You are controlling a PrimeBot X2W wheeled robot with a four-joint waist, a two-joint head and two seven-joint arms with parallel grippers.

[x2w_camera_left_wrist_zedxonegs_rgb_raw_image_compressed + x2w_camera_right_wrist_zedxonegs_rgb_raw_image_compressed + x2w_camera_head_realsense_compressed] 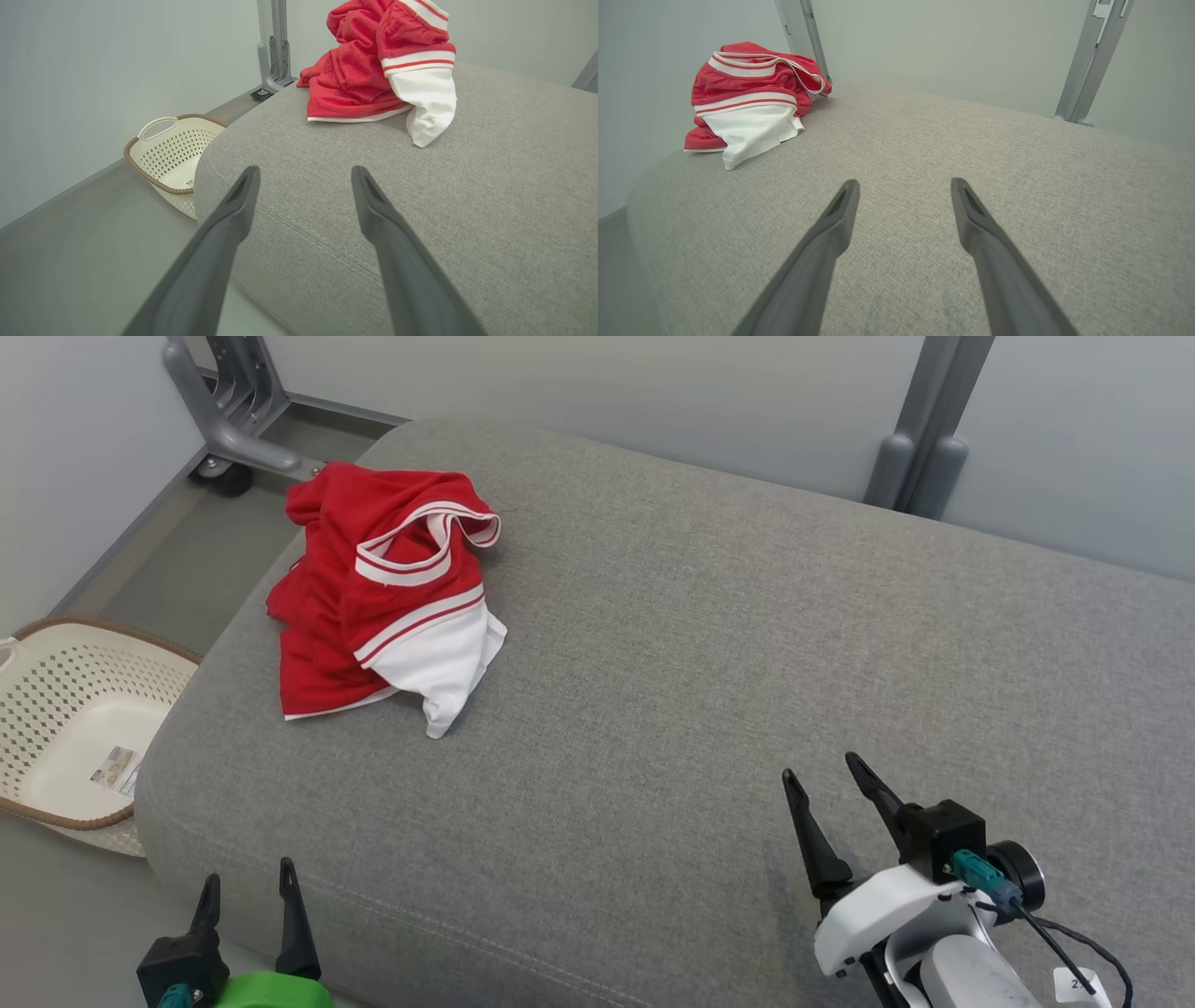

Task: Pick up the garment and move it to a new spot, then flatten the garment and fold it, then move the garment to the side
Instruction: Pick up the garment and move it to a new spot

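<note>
Beside the cushion (700, 663), basket (65, 691) holding a label (116, 768), left hand (249, 873) wide, right hand (821, 767) wide

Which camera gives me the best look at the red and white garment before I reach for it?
Head view: the garment lies whole, seen from above, crumpled on the grey cushion. Left wrist view is closer but crops its top. Right wrist view shows it whole, low and side-on.
</note>
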